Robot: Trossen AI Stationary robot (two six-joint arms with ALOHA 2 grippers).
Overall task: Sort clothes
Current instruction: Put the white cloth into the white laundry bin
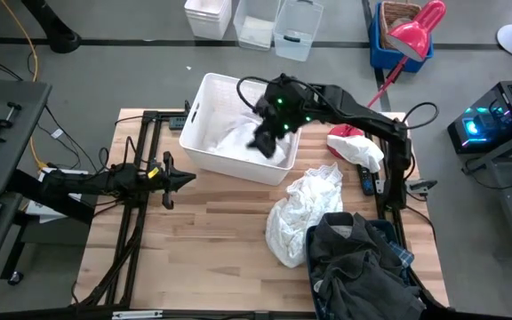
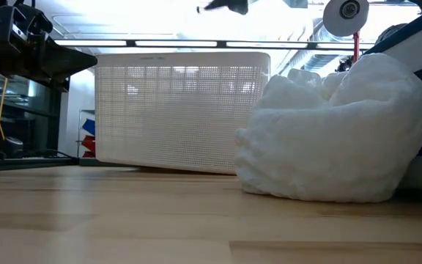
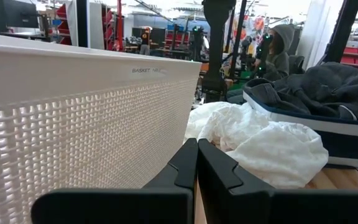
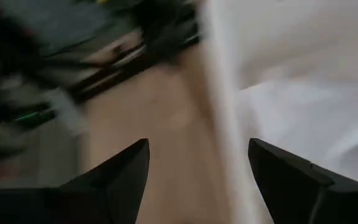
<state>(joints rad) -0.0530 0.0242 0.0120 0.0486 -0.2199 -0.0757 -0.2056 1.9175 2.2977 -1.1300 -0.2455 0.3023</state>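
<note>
A white basket [image 1: 204, 124] stands at the table's far middle with white cloth [image 1: 231, 140] lying in it. My right gripper [image 1: 266, 140] hangs open and empty above the basket's right part; its wrist view [image 4: 197, 146] looks down on the basket's rim and the white cloth. A crumpled white garment [image 1: 304, 212] lies on the table right of the basket. A charcoal grey garment [image 1: 354, 262] is heaped in the dark navy bin [image 1: 320, 238] at the near right. My left gripper [image 1: 185, 180] is shut and empty at the table's left, beside the basket [image 3: 92, 118].
A white cloth lies against the red lamp's base at the table's far right, by the right arm's base. Bare wood shows at the near left [image 1: 212, 258]. Beyond the table stand clear bins [image 1: 274, 25] and a blue crate [image 1: 396, 36] on the floor.
</note>
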